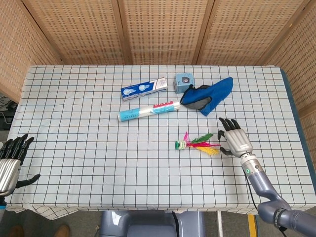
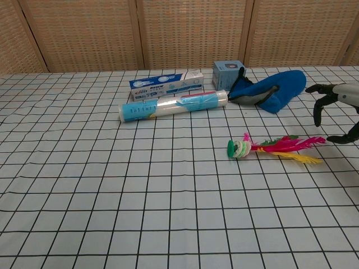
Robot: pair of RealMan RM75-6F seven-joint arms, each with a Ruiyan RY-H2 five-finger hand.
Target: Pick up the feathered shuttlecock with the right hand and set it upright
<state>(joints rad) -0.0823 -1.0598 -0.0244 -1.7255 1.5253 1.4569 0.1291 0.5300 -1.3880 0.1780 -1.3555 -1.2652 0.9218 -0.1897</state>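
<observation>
The feathered shuttlecock (image 1: 197, 144) (image 2: 273, 147) lies on its side on the checked tablecloth, its green and white base to the left and its pink, green and yellow feathers pointing right. My right hand (image 1: 235, 139) (image 2: 339, 105) hovers just right of the feather tips, fingers spread, holding nothing. My left hand (image 1: 11, 160) stays at the table's front left corner, fingers apart and empty; the chest view does not show it.
Behind the shuttlecock lie a clear roll with a blue label (image 1: 148, 111) (image 2: 174, 106), a toothpaste box (image 1: 143, 89) (image 2: 166, 83), a small blue box (image 1: 183, 82) (image 2: 227, 74) and a blue mitt (image 1: 208, 95) (image 2: 270, 92). Wicker screens (image 1: 158, 29) stand behind the table.
</observation>
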